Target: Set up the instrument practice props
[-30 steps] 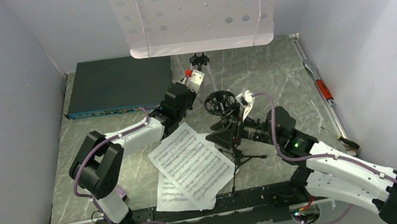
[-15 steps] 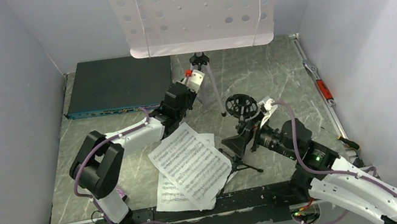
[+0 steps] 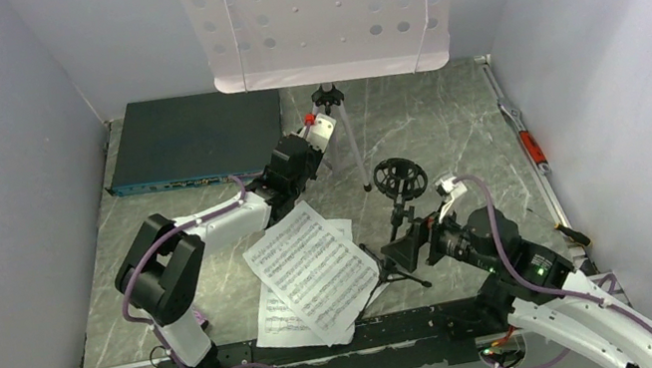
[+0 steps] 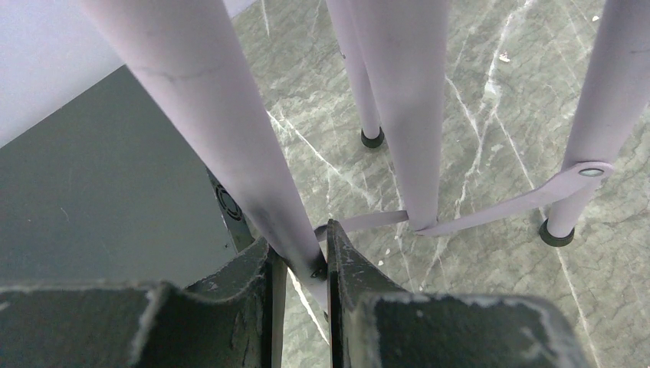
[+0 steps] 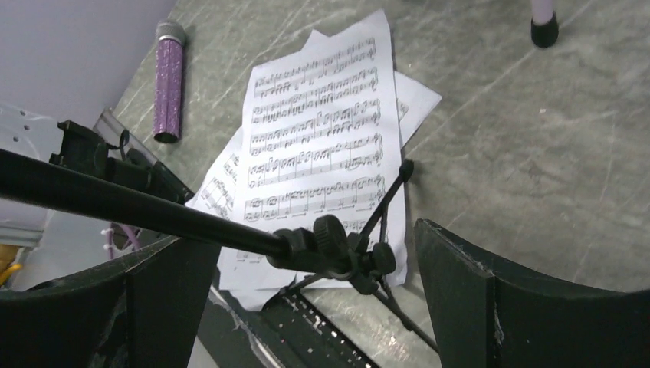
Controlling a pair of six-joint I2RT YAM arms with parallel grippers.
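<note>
Right gripper releasing the mic stand
It is backing away, jaws wide and empty, leaving the mic stand standing beside the pages; farther back, the left gripper is pinching a music stand leg.

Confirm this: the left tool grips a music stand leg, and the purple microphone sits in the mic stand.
The right wrist view shows the purple microphone lying on the table near the sheet music, not in the mic stand. The left tool does grip the leg.
</note>
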